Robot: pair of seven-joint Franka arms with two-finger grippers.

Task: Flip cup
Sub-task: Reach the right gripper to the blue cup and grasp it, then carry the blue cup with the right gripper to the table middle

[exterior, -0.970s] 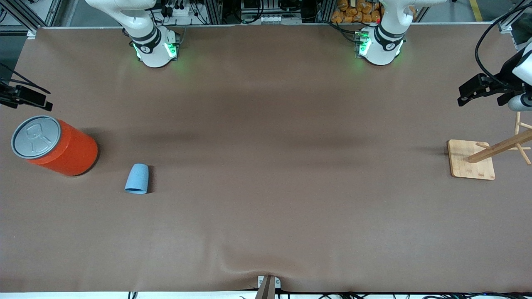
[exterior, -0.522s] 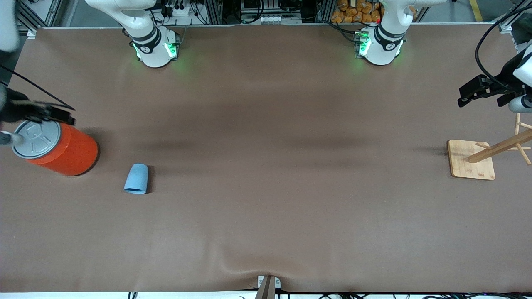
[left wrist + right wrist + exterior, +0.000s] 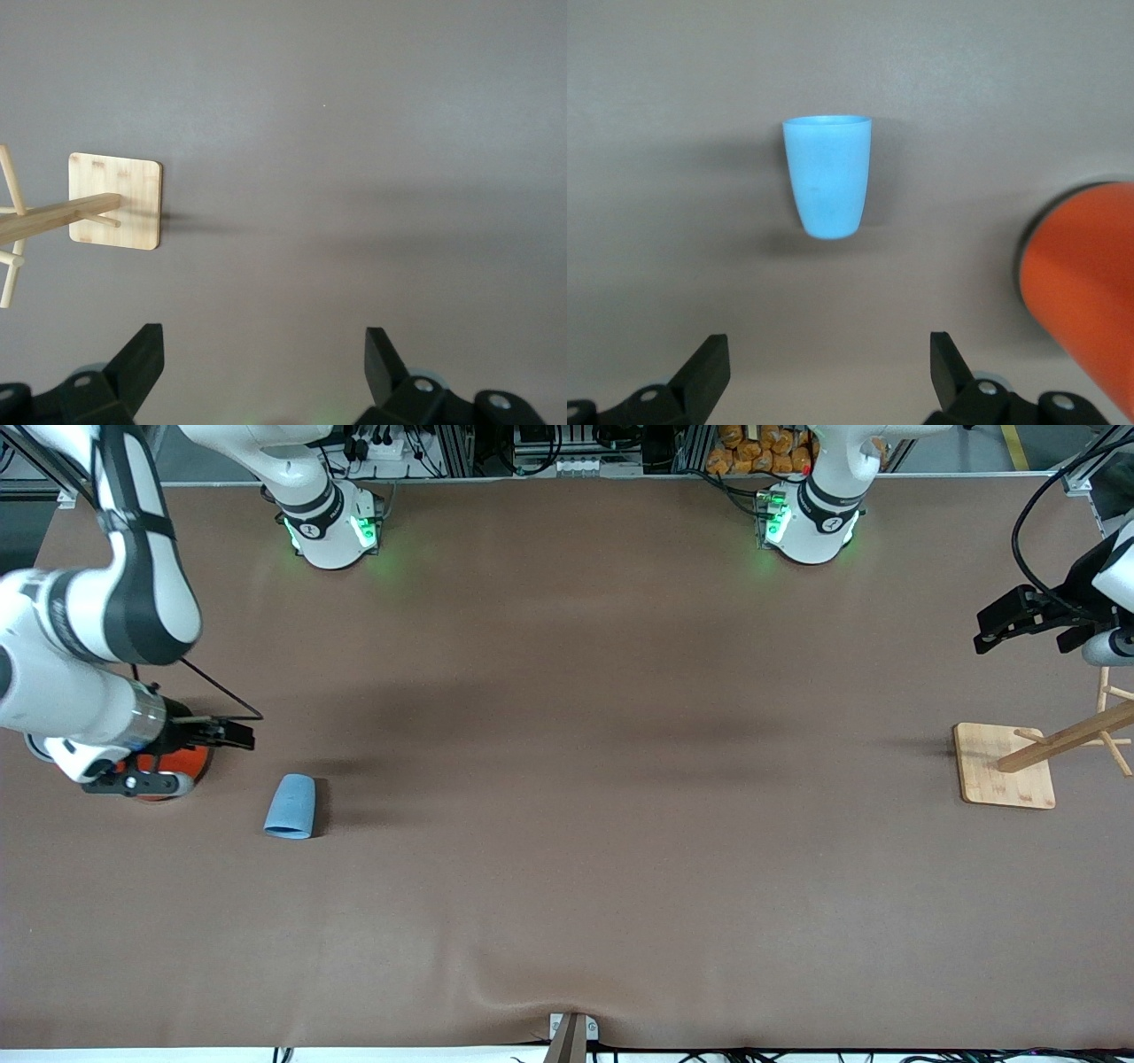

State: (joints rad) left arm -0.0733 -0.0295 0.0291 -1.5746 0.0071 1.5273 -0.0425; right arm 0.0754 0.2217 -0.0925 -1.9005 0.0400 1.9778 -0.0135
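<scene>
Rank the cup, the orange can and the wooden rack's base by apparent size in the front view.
1. Wooden rack's base
2. Cup

Orange can: unranked, since the right arm hides nearly all of it.

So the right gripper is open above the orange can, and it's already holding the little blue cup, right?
Not quite. The right gripper is open above the orange can, but it holds nothing: the front view shows the blue cup lying on its side on the table, apart from the gripper.
</scene>
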